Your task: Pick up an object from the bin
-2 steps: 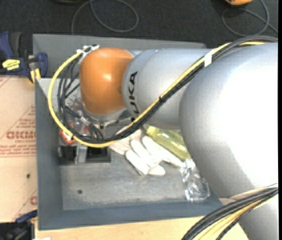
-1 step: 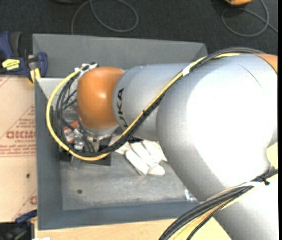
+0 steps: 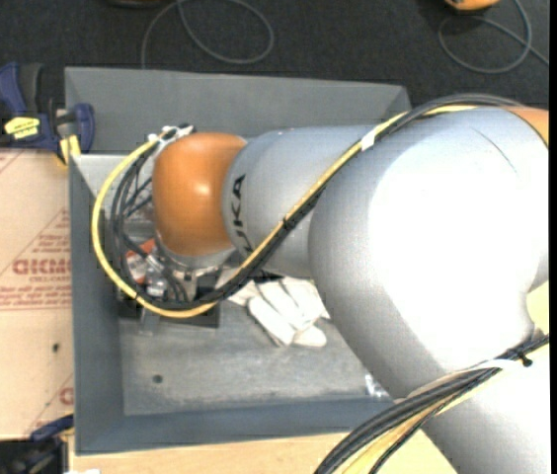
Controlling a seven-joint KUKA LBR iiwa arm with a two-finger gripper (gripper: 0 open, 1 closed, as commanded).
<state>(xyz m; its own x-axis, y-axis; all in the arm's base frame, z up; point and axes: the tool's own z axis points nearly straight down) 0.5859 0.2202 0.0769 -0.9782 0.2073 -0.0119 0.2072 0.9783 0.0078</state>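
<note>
Hanging low at centre-left of the smooth grey metal bin [image 3: 239, 378], the gripper [image 3: 165, 299], its grasp impossible to judge, sits near a soft white ribbed bundle [image 3: 283, 312].

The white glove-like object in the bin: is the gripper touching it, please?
Cannot tell: in the camera view the arm's wrist covers the gripper beside the white glove-like object.

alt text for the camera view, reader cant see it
A grey robot arm reaches from the right into a grey metal bin, its orange wrist cover and looped cables low over the bin's left part. Beside the wrist, on the bin floor, lies a white lumpy thing like a folded glove, partly under the arm.
</note>
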